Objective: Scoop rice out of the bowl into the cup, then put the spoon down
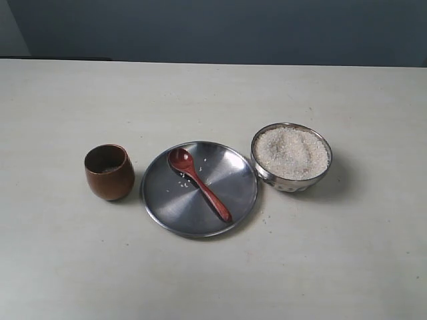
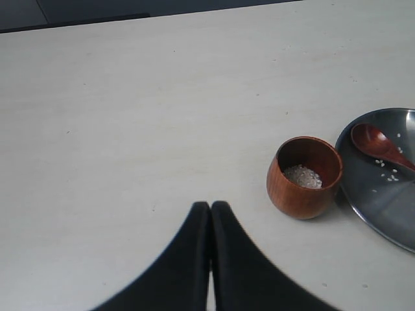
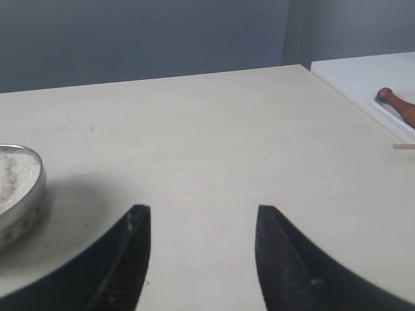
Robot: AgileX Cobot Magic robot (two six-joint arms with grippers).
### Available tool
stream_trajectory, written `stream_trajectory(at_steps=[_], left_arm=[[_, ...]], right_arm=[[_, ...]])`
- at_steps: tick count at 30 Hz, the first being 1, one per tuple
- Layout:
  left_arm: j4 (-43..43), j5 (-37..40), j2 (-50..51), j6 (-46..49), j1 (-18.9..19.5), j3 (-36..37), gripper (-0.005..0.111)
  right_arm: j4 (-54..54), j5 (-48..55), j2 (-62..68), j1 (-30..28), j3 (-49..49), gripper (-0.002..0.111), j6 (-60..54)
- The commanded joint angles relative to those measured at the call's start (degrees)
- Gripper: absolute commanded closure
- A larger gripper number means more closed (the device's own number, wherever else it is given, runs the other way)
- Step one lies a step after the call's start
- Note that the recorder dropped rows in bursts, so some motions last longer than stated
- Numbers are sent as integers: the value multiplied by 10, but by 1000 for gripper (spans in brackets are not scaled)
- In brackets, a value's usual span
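Note:
The steel bowl (image 1: pixel 291 157) stands at the right, heaped with white rice (image 1: pixel 291 152); its rim (image 3: pixel 23 194) also shows in the right wrist view. The brown wooden cup (image 1: pixel 109 172) stands at the left, and the left wrist view shows the cup (image 2: pixel 304 176) holding a little rice (image 2: pixel 303 176). The wooden spoon (image 1: pixel 198 183) lies on the flat steel plate (image 1: pixel 230 167) between them, with a few loose grains beside it. My left gripper (image 2: pixel 210 206) is shut and empty, short of the cup. My right gripper (image 3: pixel 203 214) is open over bare table, beside the bowl. Neither gripper appears in the exterior view.
A white board (image 3: pixel 363 81) with a brown wooden object (image 3: pixel 397 105) on it lies past the table's far corner in the right wrist view. A dark wall runs behind the table (image 1: pixel 213 87).

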Motion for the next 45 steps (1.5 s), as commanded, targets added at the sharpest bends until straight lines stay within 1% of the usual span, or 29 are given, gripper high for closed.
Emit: stream_trajectory(at_steps=[1,7,10,43,45], left_arm=[[4,-8,2,0,-2,-4,106],[4,-8,2,0,-2,-4,106],[4,-8,2,0,-2,-4,106],[4,-8,-1,0,-2,-4,106],[14,-9,-10,0,-2,-4,106]], right_arm=[[1,-3,-2,20,3,59,0],[1,-1,-2,55,3,59,0],[2,-1,-2,61,3,59,0],[2,-2,-2,61,3,59,0],[2,-2,-2,61,3,59,0]])
